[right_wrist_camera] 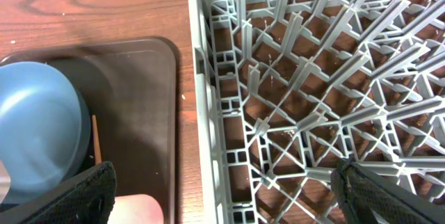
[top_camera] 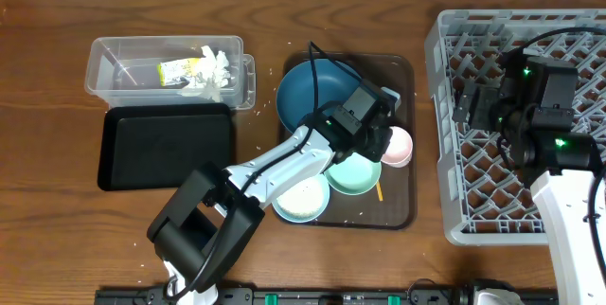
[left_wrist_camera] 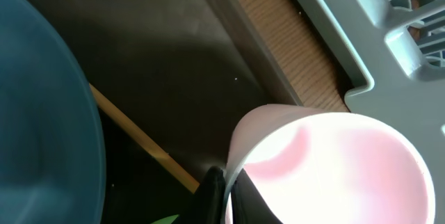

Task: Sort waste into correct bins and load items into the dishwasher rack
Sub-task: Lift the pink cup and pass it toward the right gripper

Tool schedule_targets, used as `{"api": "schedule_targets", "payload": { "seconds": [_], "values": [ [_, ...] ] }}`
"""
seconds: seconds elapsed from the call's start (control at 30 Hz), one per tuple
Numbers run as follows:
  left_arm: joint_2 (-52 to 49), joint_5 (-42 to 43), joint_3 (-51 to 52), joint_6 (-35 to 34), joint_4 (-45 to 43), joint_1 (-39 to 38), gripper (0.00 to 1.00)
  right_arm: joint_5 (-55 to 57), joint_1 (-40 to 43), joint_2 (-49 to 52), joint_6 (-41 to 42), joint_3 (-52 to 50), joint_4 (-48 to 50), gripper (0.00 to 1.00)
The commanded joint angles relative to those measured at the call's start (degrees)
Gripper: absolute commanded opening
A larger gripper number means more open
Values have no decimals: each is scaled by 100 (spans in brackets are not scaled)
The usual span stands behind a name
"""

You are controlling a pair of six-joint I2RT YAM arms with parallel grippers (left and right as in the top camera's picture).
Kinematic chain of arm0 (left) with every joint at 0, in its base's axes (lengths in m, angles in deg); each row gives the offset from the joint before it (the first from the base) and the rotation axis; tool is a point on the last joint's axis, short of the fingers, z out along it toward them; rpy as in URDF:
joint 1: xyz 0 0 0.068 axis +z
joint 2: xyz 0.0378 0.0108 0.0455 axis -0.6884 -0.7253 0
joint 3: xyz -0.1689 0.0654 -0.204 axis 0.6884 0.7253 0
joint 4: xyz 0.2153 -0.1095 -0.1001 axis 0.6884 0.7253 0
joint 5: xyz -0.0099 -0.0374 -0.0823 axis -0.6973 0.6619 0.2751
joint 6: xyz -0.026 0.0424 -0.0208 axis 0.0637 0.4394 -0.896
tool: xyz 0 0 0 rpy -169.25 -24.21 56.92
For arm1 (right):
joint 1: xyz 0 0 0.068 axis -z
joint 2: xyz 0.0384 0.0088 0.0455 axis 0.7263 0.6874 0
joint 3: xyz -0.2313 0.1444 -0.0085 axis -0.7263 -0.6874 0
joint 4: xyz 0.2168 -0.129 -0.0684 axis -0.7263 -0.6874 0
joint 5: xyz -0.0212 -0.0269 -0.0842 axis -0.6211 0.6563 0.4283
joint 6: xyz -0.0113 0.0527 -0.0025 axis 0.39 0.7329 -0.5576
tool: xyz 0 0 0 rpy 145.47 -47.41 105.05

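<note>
The left gripper (top_camera: 382, 140) is clenched on the rim of the pink cup (top_camera: 400, 149). The left wrist view shows one dark finger (left_wrist_camera: 212, 195) pressed against the outside of the cup's wall, while the other shows inside the cup. The right gripper (right_wrist_camera: 229, 200) has its jaws spread wide and empty, and it hangs above the left edge of the dishwasher rack (top_camera: 473, 201). The rack is the biggest thing on the table. It stands at the right, and no dishes show in the part that can be seen. Just beside it lies the brown tray (top_camera: 398, 208), which holds all the dishes. The blue dish (top_camera: 308, 92) is at the back left, the green bowl (top_camera: 355, 174) is in the middle and the white bowl (top_camera: 301, 201) is at the front. The cup sits at the tray's right side, touching or nearly touching the green bowl. Whether it has left the tray floor cannot be told. Well apart at the left, the clear tub (top_camera: 114, 63) holds tissues (top_camera: 213, 70) and a wrapper (top_camera: 175, 71), with the black tray (top_camera: 161, 149) in front of it. The thin orange stick (left_wrist_camera: 139, 139) lies on the brown tray between the blue dish and the cup. The step in hand looks like loading the cup. The next move calls for a straight lift clear of the green bowl and the tray's lip. After that comes a handover to the waiting right arm.
</note>
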Motion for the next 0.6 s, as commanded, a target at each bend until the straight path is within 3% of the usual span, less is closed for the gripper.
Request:
{"api": "schedule_targets", "payload": {
  "seconds": [0.0, 0.17, 0.27, 0.43, 0.53, 0.57],
  "values": [
    [26, -70, -105, 72, -28, 103, 6, -42, -2, -33, 61, 116, -24, 99],
    [376, -39, -105, 46, 42, 415, 6, -42, -2, -33, 59, 116, -17, 99],
    [732, 409, -105, 37, 55, 715, 6, -42, -2, -33, 57, 116, 9, 99],
    [1331, 1056, -105, -520, -13, 1471, 7, -127, 0, 76, -144, 116, 348, 99],
    [1464, 1897, -105, -903, -103, 2094, 6, -1054, 0, 201, -603, 116, 649, 99],
    [1462, 2437, -105, -1086, -164, 2387, 6, -1829, 0, 280, -960, 116, 807, 99]
  ]
}}
